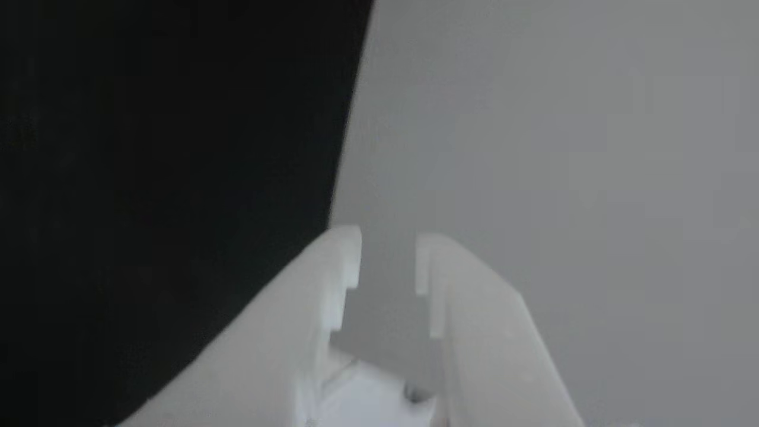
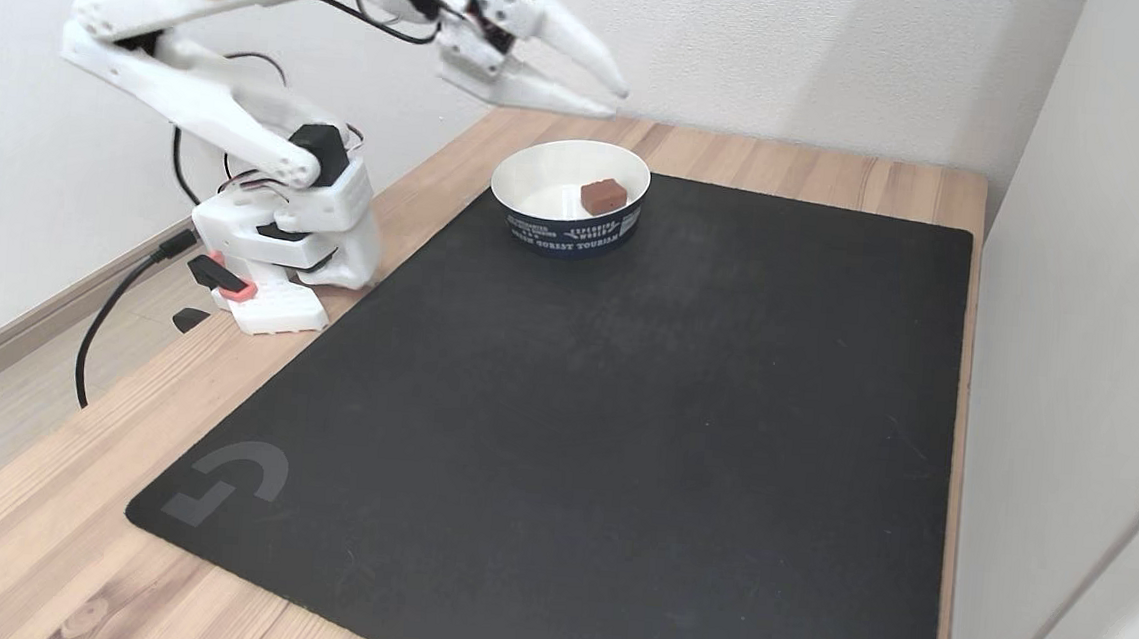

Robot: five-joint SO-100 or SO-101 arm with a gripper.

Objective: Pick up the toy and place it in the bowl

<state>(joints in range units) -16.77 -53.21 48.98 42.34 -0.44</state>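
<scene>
Red cuboid toy (image 2: pixel 603 196) inside round white bowl (image 2: pixel 540 169); end effector (image 2: pixel 613 104) apart, empty.

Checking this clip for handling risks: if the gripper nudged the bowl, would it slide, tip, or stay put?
The bowl looks like a light, paper-like container, so it would probably slide rather than resist. Its wide, low shape suggests tipping is unlikely. Sitting at the black mat's edge may add some friction. The toy inside adds little weight.

One toy (image 2: pixel 603 196), one bowl (image 2: pixel 540 172), one mat (image 2: pixel 623 413), one claw (image 2: pixel 615 102).
</scene>
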